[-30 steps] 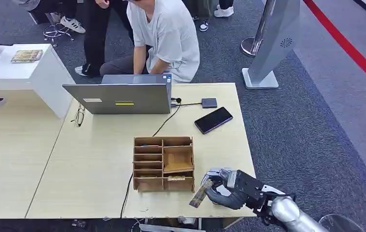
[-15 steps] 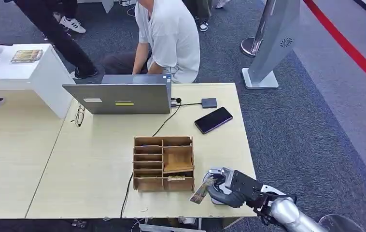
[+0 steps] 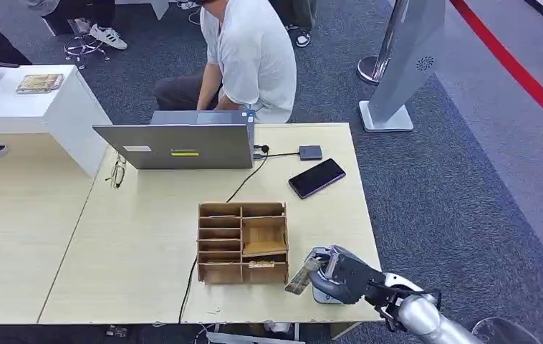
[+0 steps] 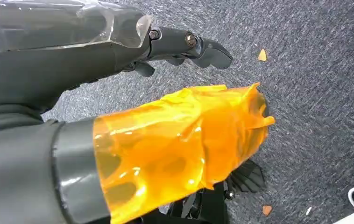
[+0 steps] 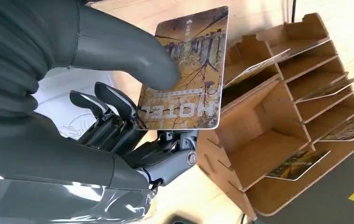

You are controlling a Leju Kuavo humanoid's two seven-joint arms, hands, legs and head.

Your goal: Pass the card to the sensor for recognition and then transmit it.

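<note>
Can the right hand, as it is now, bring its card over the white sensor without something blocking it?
Probably yes. The right hand holds the hotel card right beside the white sensor; the wooden card organizer stands off to the side, so nothing visible blocks the way.

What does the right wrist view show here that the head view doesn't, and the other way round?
Right wrist view alone: the print on the card, a tree scene with the word HOTEL, the thumb pressed on its face, and other cards lying in the wooden organizer.

Head view alone: the glasses and a seated person.

Both: the right hand holding the card beside the organizer on the table.
</note>
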